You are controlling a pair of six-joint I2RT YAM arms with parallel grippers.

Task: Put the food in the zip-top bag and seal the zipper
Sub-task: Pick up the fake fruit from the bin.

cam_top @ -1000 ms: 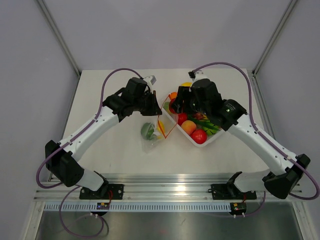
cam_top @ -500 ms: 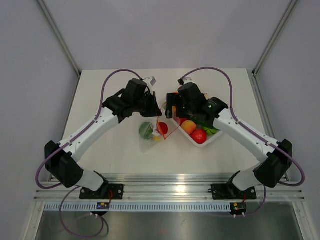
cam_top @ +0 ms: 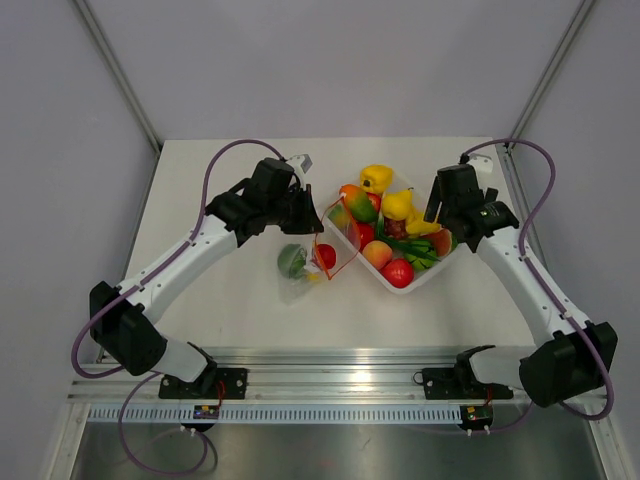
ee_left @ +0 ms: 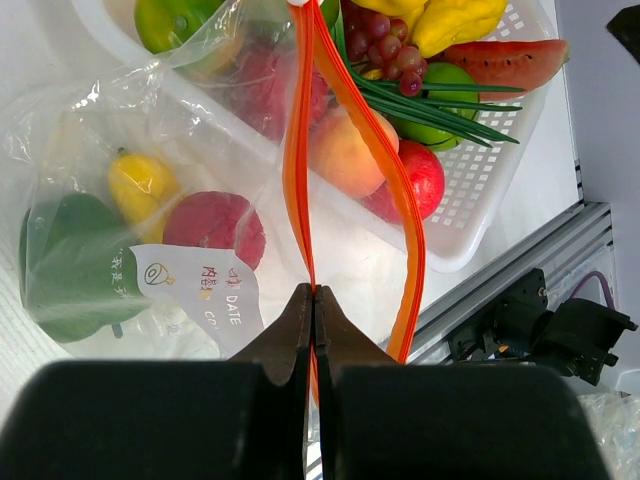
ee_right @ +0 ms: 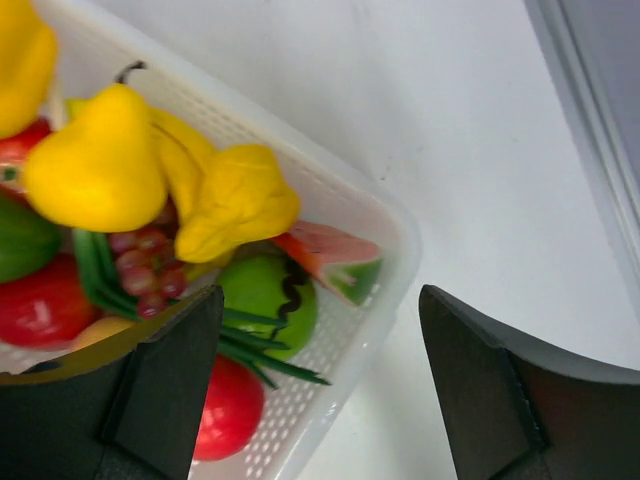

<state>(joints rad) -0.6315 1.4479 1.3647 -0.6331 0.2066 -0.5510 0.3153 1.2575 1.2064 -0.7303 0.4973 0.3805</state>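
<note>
The zip-top bag (cam_top: 303, 268) lies on the table left of the tray, its mouth held up and gaping. My left gripper (cam_top: 311, 223) is shut on one side of the orange-red zipper (ee_left: 299, 170); the other side (ee_left: 410, 240) bows away. Inside the bag (ee_left: 120, 130) lie a green pepper (ee_left: 65, 270), a small yellow fruit (ee_left: 140, 185) and a red fruit (ee_left: 215, 228). More food fills the white tray (cam_top: 432, 272): a yellow pear (ee_right: 95, 165), a yellow pepper (ee_right: 235, 205), a watermelon slice (ee_right: 330, 255) and a green apple (ee_right: 265, 300). My right gripper (ee_right: 320, 292) hangs open and empty above the tray's right corner.
The tray (ee_right: 385, 300) stands at an angle at mid-table, its near corner towards the rail. The aluminium rail (cam_top: 340, 385) with the arm bases runs along the near edge. Frame posts rise at the back left and back right corners.
A red fruit now lies in the bag that was not there a second ago. The right arm has swung from the bag's mouth back right over the tray. The left arm has not moved.
</note>
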